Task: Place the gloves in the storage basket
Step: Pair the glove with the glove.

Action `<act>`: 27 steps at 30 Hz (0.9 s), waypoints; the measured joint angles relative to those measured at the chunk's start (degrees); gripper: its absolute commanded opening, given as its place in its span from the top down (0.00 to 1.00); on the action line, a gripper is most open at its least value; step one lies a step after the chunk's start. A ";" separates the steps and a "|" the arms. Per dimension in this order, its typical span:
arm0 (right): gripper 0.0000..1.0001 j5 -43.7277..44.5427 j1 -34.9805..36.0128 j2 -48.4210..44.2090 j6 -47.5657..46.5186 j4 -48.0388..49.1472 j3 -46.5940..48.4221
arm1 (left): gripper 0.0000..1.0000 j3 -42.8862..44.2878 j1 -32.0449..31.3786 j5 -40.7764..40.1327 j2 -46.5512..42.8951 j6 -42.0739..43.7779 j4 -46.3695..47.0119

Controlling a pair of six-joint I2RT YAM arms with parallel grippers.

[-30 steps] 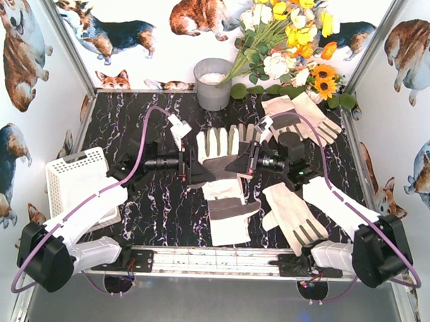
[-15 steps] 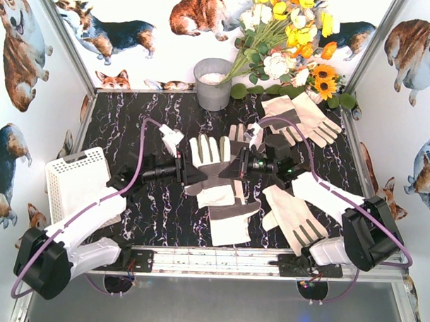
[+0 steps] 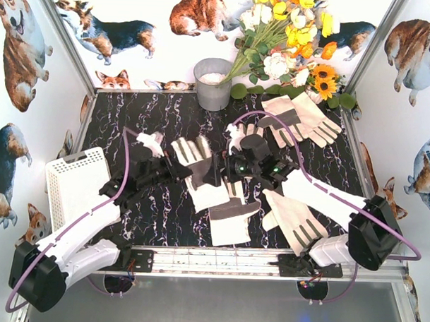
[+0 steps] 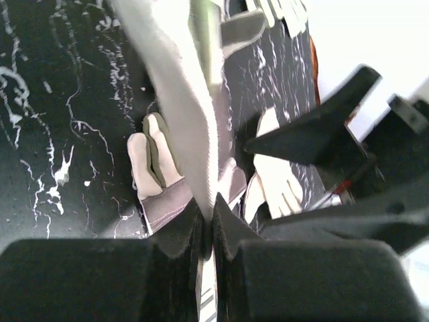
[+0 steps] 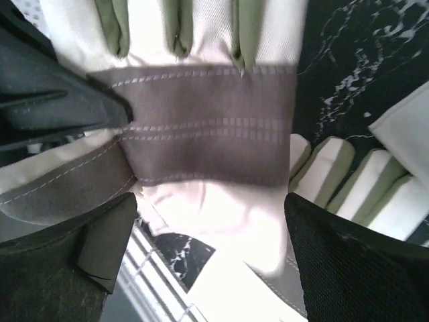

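One cream-white glove with a grey-brown palm patch hangs over the middle of the table. My left gripper is shut on its edge; in the left wrist view the fabric is pinched thin between the jaws. My right gripper stands open close to the same glove, its fingers wide apart on either side of it without pinching it. A second glove lies flat below, a third at the front right, more gloves at the back right. The white storage basket sits at the left edge.
A grey metal bucket stands at the back centre, with a bunch of artificial flowers leaning beside it. Corgi-printed walls close in the table on three sides. A metal rail runs along the near edge between the arm bases.
My left gripper has shut on the glove while my right gripper has opened and let go of it. Both arms and the glove have shifted left.
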 measured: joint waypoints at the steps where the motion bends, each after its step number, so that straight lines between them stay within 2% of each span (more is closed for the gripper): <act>1: 0.04 2.01 0.92 -0.31 -1.16 -0.66 0.28 | 1.00 -0.42 0.00 -1.53 -0.28 -2.29 -0.17; 7: 0.02 15.50 10.78 -4.96 -8.28 -3.34 2.36 | 1.00 -0.59 -0.17 -9.66 0.17 -12.72 -1.16; 11: 0.00 18.93 14.34 -6.03 -10.54 -2.40 3.17 | 1.00 2.08 -0.20 -11.63 2.58 -14.25 -2.80; 22: 0.00 23.80 15.04 1.14 -13.33 -0.02 5.62 | 1.00 5.70 -0.83 -12.15 4.59 -14.47 -3.50; 27: 0.08 26.03 16.61 3.61 -15.54 0.04 8.90 | 1.00 5.68 -1.03 -12.24 4.59 -15.08 -3.52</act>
